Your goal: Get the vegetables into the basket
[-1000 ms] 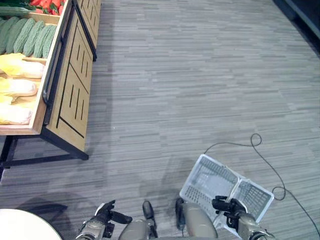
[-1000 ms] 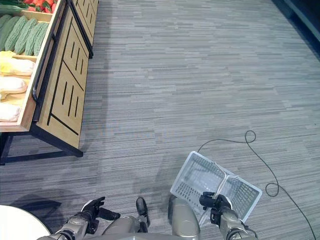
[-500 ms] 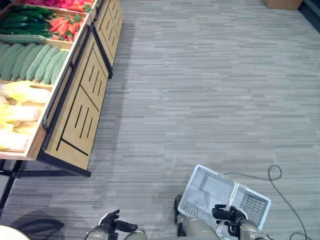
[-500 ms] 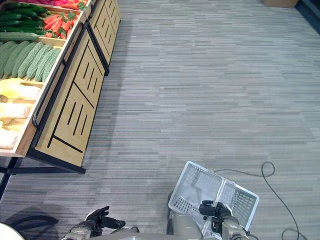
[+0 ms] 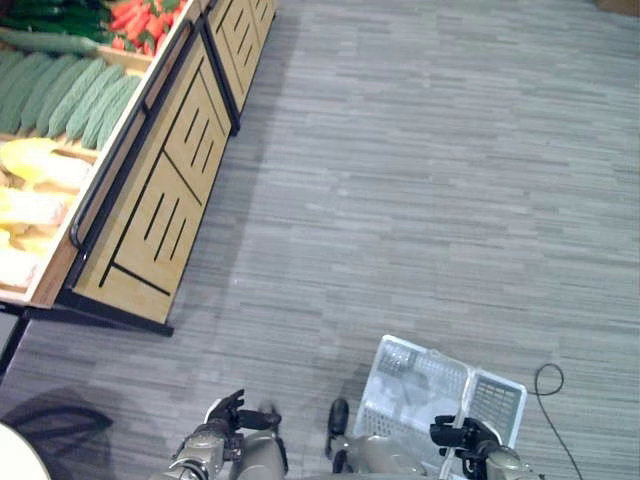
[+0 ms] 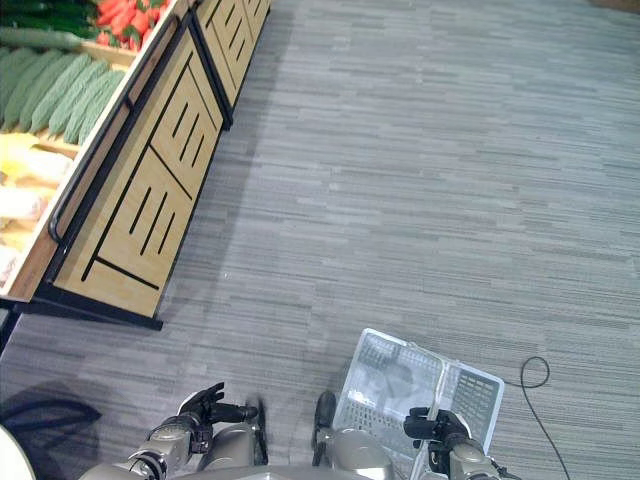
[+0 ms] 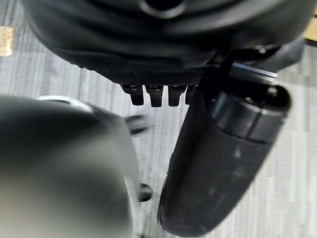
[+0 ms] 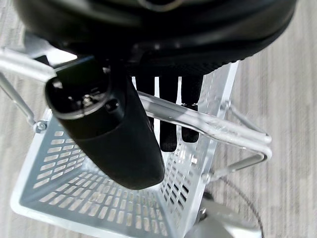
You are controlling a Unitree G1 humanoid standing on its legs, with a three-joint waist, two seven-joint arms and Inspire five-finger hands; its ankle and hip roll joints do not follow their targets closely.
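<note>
grey striped carpet (image 5: 420, 180) runs wide and bare ahead of both hands. off to the left hand's (image 6: 195, 413) far side stands a wooden produce stand (image 5: 150, 190), its black rail (image 5: 120, 160) along the edge, with green gourds (image 5: 70, 90), red peppers (image 5: 140, 15) and pale yellow vegetables (image 5: 40, 165) in its bins. right hand (image 8: 148, 114) has its fingers hooked round the handle (image 8: 218, 129) of the white basket (image 5: 430, 400), which hangs low by it. left hand's fingers sit loose, holding nothing.

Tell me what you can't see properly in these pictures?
- Basket: the right hand on its handle hides part of the inside in the right wrist view.
- Yellow vegetables: cut off by the left eye view's edge, too small to name.
- Left hand: something blurred hides what lies beside it in the left wrist view.
</note>
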